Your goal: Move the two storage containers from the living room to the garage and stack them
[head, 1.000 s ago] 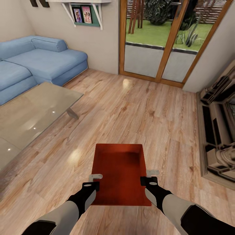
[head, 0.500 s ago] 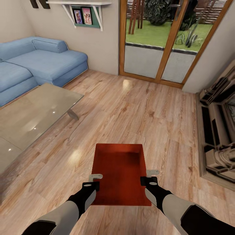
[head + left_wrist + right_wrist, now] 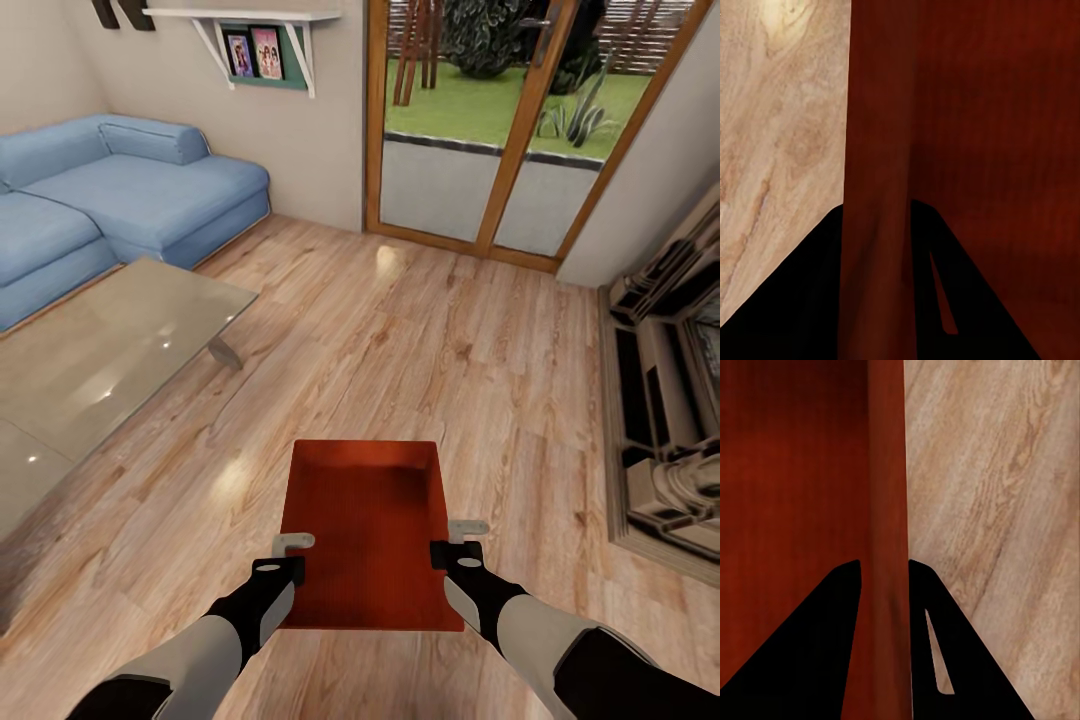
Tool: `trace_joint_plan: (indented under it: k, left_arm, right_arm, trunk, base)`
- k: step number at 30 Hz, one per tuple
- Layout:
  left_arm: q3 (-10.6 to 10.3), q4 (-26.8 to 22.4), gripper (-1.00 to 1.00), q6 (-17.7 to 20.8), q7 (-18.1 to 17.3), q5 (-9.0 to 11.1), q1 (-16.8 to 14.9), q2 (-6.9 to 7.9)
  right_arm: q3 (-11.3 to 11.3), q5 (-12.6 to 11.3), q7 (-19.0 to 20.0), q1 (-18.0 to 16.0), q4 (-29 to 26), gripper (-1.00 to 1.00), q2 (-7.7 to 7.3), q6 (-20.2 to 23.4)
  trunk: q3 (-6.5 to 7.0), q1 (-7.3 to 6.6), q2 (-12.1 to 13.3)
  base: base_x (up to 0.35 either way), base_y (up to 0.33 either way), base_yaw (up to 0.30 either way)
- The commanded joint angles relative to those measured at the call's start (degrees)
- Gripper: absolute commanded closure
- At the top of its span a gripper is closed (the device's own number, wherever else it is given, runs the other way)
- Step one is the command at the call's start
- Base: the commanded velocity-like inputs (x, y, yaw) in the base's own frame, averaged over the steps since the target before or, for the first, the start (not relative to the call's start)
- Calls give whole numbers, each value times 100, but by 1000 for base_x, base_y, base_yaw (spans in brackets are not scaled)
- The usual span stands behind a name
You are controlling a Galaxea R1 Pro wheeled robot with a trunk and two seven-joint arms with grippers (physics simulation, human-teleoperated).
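So the floor (image 3: 420, 330) is the biggest thing here, light wood planks running ahead of the jaws all the way to the far wall. Ahead and off to the left of the left jaws sits a blue sofa (image 3: 110, 200), and nearer in on that same side a glass coffee table (image 3: 100, 350) with pale legs. Straight ahead, well past both jaws, there's a wood-framed glass door (image 3: 500, 120) with grass and plants behind it. Off to the right of the right jaws is a dark-and-tan cabinet (image 3: 670, 400) along the wall. High up beyond the sofa, a white shelf (image 3: 265, 20) with two framed pictures under it.

The one box (image 3: 365, 530) in sight is orange-red, open-topped, empty, and held between the two arms above the planks. Left gripper (image 3: 290, 560) has its jaws pinching the box's left wall near the near end; in the left wrist view the thin wall (image 3: 877, 187) runs right between the dark fingers (image 3: 787, 300), one on each side. Right gripper (image 3: 452, 545) does the same on the right wall, and the right wrist view shows that wall (image 3: 886, 510) sandwiched between its fingers (image 3: 802, 645), with planks just outside it.
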Motion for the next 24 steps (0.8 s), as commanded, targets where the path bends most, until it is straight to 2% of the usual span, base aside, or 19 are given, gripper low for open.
trace_joint_plan:
  k: [1, 24]
  left_arm:
    - [3, -11, 100, 46, 71, -56, 1, 42]
    - [1, -11, 100, 43, 71, -56, 1, 42]
  right_arm:
    - [-3, -49, -30, -4, 11, 100, -20, -44]
    - [-3, -40, -32, -5, 11, 100, -29, -32]
  trunk:
    - [15, -22, 39]
    - [428, -527, 961]
  base:
    - [0, 0, 0]
    - [0, 0, 0]
